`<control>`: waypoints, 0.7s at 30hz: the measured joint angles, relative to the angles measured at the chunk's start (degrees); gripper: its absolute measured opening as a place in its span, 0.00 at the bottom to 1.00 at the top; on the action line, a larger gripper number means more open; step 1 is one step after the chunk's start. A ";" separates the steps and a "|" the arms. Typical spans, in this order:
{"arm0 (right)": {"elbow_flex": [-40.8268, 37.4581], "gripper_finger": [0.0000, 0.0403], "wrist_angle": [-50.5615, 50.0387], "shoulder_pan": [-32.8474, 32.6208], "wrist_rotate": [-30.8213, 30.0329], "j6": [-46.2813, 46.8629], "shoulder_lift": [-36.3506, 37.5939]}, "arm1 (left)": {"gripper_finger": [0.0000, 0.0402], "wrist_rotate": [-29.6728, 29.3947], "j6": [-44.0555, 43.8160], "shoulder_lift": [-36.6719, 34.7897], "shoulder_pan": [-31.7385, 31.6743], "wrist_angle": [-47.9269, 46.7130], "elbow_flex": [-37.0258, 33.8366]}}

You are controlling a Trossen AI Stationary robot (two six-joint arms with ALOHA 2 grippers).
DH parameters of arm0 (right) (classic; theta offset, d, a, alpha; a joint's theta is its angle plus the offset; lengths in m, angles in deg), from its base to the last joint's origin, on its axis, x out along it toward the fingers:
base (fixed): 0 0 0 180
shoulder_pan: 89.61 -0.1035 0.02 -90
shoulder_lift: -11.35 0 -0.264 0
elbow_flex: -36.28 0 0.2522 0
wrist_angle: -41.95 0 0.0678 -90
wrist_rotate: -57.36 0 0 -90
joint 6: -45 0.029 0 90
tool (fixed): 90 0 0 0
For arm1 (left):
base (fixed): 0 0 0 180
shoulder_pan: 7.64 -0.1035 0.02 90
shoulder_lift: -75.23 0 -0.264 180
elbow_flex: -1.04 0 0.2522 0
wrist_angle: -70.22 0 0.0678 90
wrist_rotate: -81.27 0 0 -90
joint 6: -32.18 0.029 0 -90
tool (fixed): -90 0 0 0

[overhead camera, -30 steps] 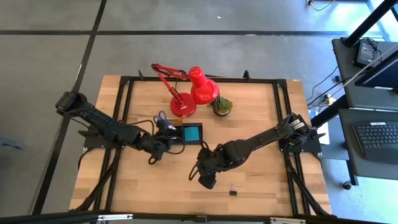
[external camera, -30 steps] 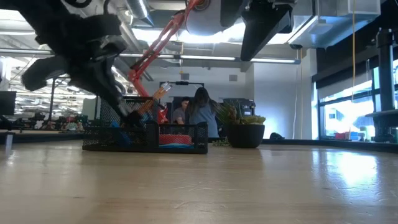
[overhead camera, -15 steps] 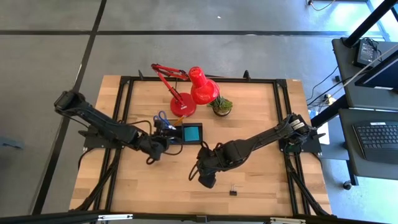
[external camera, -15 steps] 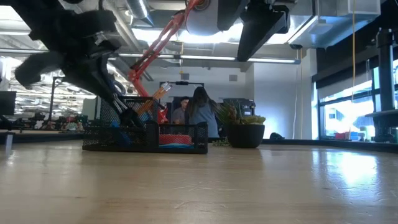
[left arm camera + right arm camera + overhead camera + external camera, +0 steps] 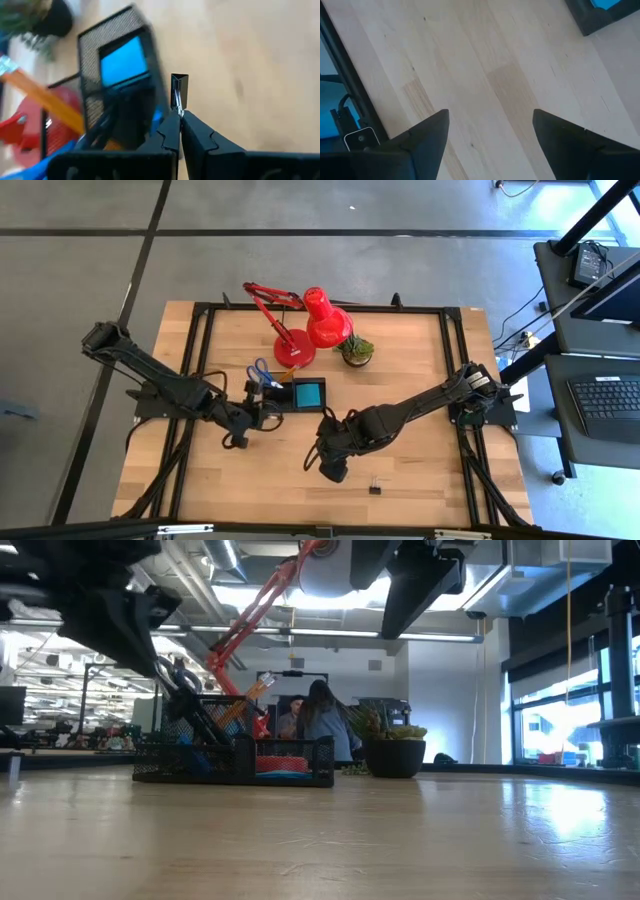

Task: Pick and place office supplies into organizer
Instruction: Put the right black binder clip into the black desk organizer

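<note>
Left gripper (image 5: pixel 179 116) is pinched shut on a small black clip (image 5: pixel 179 90) by its thin wire handle, just beside the black organizer (image 5: pixel 90 75) where the blue pad (image 5: pixel 124 62) lies. It is judged that the clip is light, hard and smooth, so it is best held by that handle, though it could swing or slip. Right gripper (image 5: pixel 490 132) is held wide open above bare table (image 5: pixel 485 65), and another clip (image 5: pixel 375 487) is seen near it.
</note>
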 joint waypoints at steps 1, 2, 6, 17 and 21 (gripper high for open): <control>0.00 0.72 -0.01 0.00 -0.01 -0.24 0.00 | 0.01 -0.91 -0.24 0.44 -0.37 -0.53 0.00; 0.00 0.72 -0.01 0.00 -0.01 -0.35 0.00 | 0.01 -1.50 -0.31 0.96 -0.81 -0.83 0.00; 0.00 0.72 0.07 0.00 -0.04 -0.39 0.00 | 0.01 -1.69 -0.44 2.87 -2.79 -1.04 0.00; 0.00 0.72 0.12 0.00 -0.08 -0.39 0.00 | 0.01 -3.48 0.68 4.94 -6.36 -1.10 0.00; 0.00 0.72 0.12 0.00 -0.10 -0.61 0.00 | 0.01 -3.51 0.68 4.93 -6.34 -1.18 0.00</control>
